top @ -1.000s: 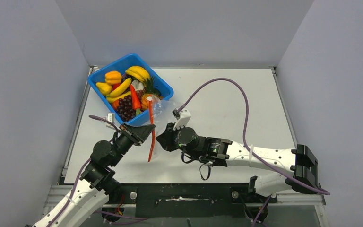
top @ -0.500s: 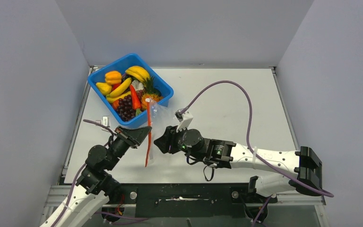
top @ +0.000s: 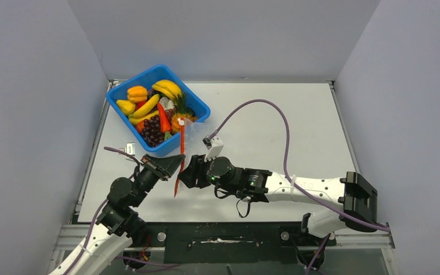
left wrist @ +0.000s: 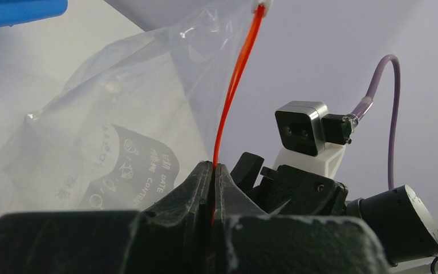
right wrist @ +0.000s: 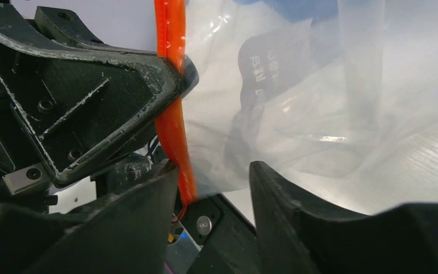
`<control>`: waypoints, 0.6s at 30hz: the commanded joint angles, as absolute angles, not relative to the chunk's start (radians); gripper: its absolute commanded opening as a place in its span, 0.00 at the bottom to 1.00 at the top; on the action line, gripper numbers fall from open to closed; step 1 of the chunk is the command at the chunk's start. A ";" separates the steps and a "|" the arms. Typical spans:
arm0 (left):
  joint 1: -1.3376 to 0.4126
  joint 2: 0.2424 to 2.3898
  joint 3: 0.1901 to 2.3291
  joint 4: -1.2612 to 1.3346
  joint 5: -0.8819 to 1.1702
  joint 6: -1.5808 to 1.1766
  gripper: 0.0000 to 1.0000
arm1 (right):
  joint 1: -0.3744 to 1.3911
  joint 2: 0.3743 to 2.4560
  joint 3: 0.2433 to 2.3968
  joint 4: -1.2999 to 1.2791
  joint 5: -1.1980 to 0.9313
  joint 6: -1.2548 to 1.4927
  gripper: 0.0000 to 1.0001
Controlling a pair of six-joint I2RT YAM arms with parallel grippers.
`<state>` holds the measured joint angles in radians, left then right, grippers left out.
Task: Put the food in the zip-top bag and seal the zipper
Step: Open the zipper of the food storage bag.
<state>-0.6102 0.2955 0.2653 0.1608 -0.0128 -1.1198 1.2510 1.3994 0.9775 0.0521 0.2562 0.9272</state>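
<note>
Pinching the zipper [top: 181, 140] edge-on, the left gripper [top: 179, 161] has its matte black, scuffed fingers pressed flat together on the thin red-orange strip. Left wrist view confirms this: no gap at the fingertips, and the strip rises straight out of the left gripper [left wrist: 214, 171]. The zipper [left wrist: 236, 80] is taut, glossy and narrow, with a small white slider [left wrist: 260, 5] at its far end.

The zip-top bag [left wrist: 120, 114] is clear, floppy and crinkled, with a black printed label panel [left wrist: 131, 171]. It hangs off the strip and drapes toward the table. From above, the zip-top bag [top: 191, 133] is barely visible, just beside the near corner of the blue bin [top: 159, 69].

The right gripper [top: 187, 172] sits just beside the left one. Its jaws stand apart with a clear gap and clamp nothing. In the right wrist view the low end of the zipper [right wrist: 171, 125] sits at the inner edge of one finger [right wrist: 131, 217]. Bag film [right wrist: 319, 85] fills the space over the right gripper [right wrist: 214, 174].

The food [top: 154, 106] is all in the hard-walled, glossy bin: yellow bananas, carrot, grapes, pineapple, peppers.

The table [top: 275, 132] is smooth and white. Its right half is open apart from a looping purple cable [top: 263, 103]. The bin crowds the far-left corner near the table's edge.
</note>
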 commanded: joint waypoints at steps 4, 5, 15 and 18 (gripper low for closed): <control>-0.615 0.274 0.276 0.215 -0.009 -1.149 0.00 | 1.246 1.392 1.004 0.144 0.261 0.921 0.27; -0.615 0.271 0.273 0.216 -0.009 -1.156 0.00 | 1.244 1.388 0.996 0.150 0.261 0.920 0.21; -0.615 0.265 0.267 0.220 -0.018 -1.167 0.00 | 1.242 1.361 0.983 0.181 0.233 0.907 0.32; -0.615 0.268 0.268 0.224 -0.018 -1.168 0.00 | 1.245 1.360 0.987 0.187 0.227 0.913 0.47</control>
